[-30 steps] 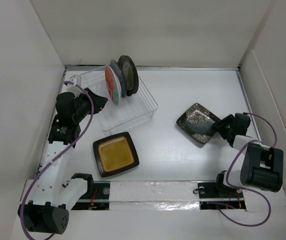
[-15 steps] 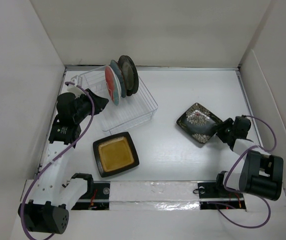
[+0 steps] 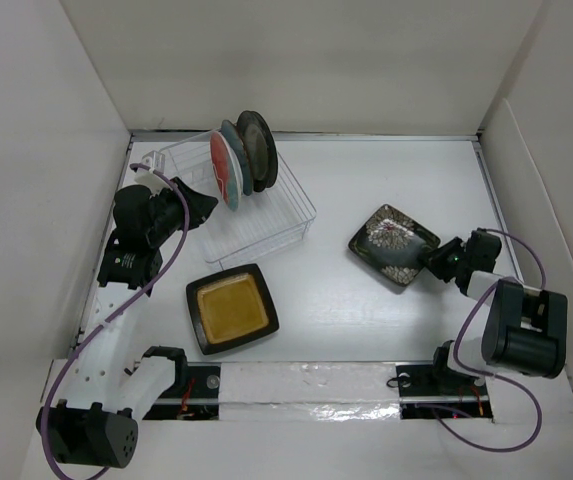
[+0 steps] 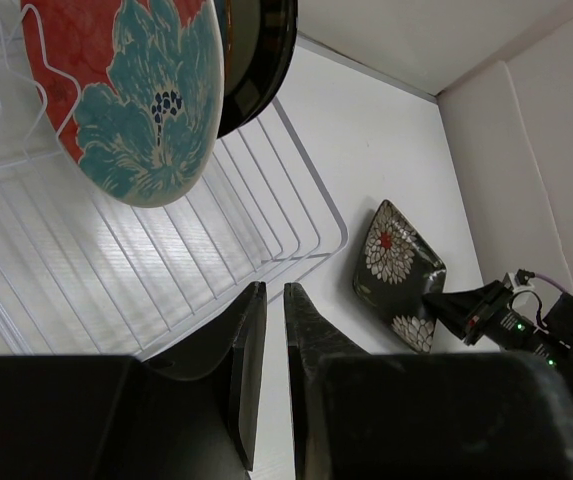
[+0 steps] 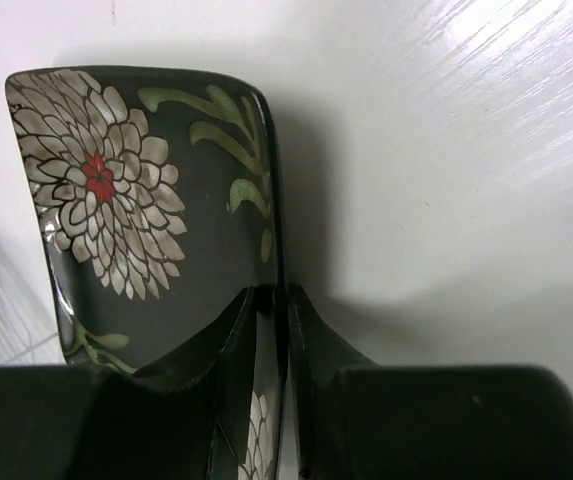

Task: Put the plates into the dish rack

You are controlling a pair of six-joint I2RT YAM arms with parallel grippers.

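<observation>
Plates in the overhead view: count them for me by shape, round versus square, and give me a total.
Round, standing in the dish rack: 3 (red-patterned plate, teal plate, dark plate)
Square: 2 (black floral plate, brown amber-centred plate)
Total: 5 plates visible

My right fingers (image 5: 221,345) cover the near rim of the black floral plate (image 5: 156,230), so I cannot see where they meet it. From my left wrist, the red-patterned plate (image 4: 126,90) is cut off at the top edge and the dish rack (image 4: 166,260) at the left. The dark plate (image 4: 266,50) behind shows only its rim.
</observation>
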